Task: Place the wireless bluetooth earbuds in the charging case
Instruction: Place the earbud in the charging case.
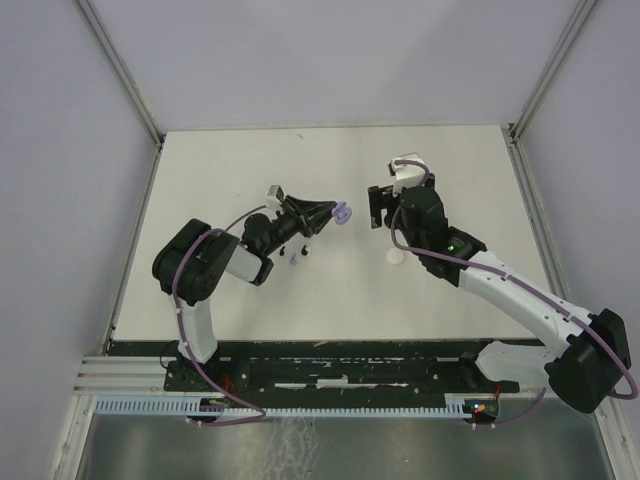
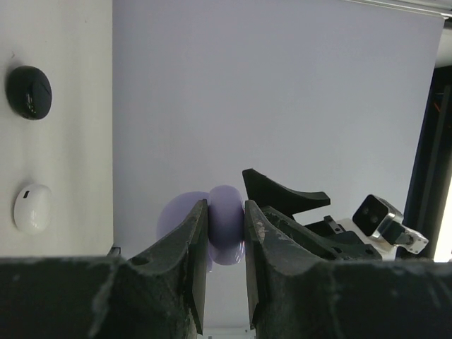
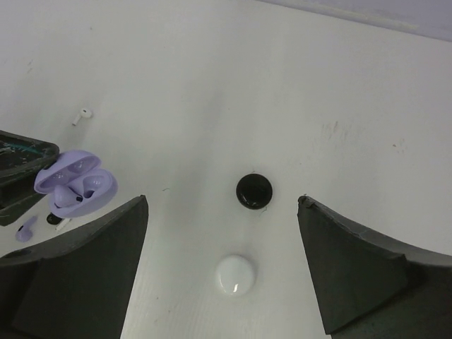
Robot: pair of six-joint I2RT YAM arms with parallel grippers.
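Found left gripper (image 2: 226,212) pinched tight on small lilac plastic clamshell charging case (image 3: 76,185). Held off the white tabletop (image 1: 450,170), lid hinged open, facing toward the right arm. Found right gripper (image 3: 222,205) spread wide with nothing between the fingers, hanging over the table near the held case.

Judged progress: early to middle. Made out what looks like one lilac piece seated inside the open case; cannot tell about the second well. Left to do, by this reading: fetch the loose lilac bud and seat it, then deal with the black and white sets, neither yet begun.

Counted three cases:
- lilac one in the grip
- round glossy black case (image 3: 253,191) on the table
- round white case (image 3: 235,274) near it, not touching

Both table cases appear closed.

Counted loose earbuds in right wrist view:
- one white bud (image 3: 82,113), lying well apart
- one lilac bud (image 3: 26,228), below the held case
- just beside it, a black bud (image 3: 51,219) and a white stem (image 3: 63,224), too small to be sure of

Made four at least; could not make out any others.
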